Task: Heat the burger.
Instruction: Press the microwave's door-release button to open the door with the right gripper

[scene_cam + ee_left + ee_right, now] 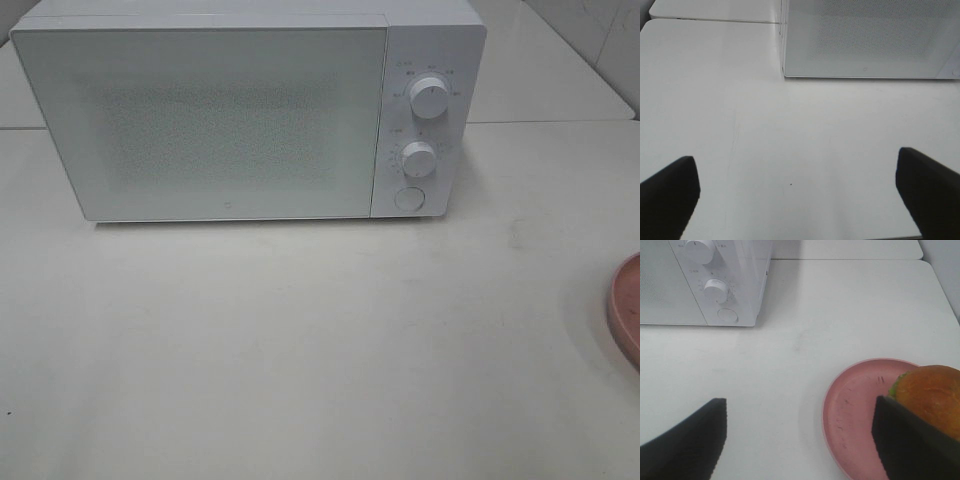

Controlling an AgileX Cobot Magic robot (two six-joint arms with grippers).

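The burger (932, 395), with a glossy golden-brown bun and a sliver of green lettuce, rests on a pink plate (855, 410); one dark finger (910, 445) of my right gripper (797, 440) covers part of it. That gripper is open and holds nothing, its jaws set wide apart over the table and plate. A white microwave (250, 110) stands at the back with its door shut and two knobs (427, 97) above a round button. My left gripper (797, 192) is open and empty over bare table in front of the microwave (865, 37). The burger is out of the exterior view.
Only the pink plate's rim (625, 310) shows at the right edge of the exterior view. The white table (300, 350) spreads in front of the microwave. A seam between table tops runs behind it.
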